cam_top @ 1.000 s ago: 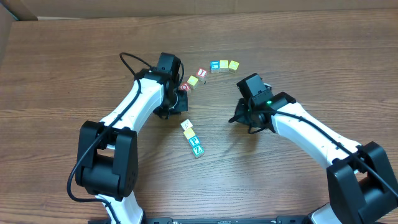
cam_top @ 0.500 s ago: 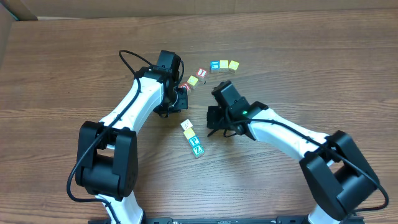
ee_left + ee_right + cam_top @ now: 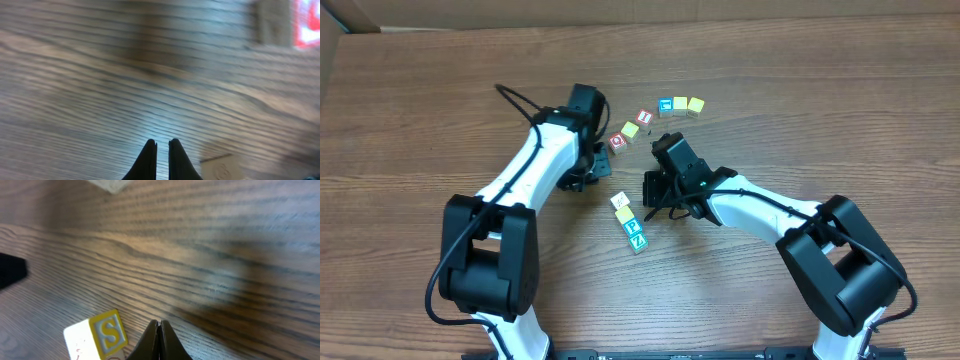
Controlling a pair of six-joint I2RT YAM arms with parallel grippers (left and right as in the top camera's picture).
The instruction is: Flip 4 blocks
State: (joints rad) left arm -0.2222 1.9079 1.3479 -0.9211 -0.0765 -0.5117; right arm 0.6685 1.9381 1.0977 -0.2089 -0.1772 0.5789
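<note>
Ten small wooden letter cubes [image 3: 629, 221], four rowed on brown wooden counter [image 3: 820, 80].
Just left of my clenched, empty right hand [image 3: 159, 330], yellow S cube [image 3: 107, 332] nearest; my left hand [image 3: 161, 147] likewise clenched.

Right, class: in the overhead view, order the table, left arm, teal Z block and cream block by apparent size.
1. table
2. left arm
3. teal Z block and cream block: look alike, no ranking.

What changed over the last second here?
The right gripper swept left to beside the row of four blocks, fingers shut, holding nothing. The left gripper eased slightly left, away from the red-faced block. No block moved.
</note>
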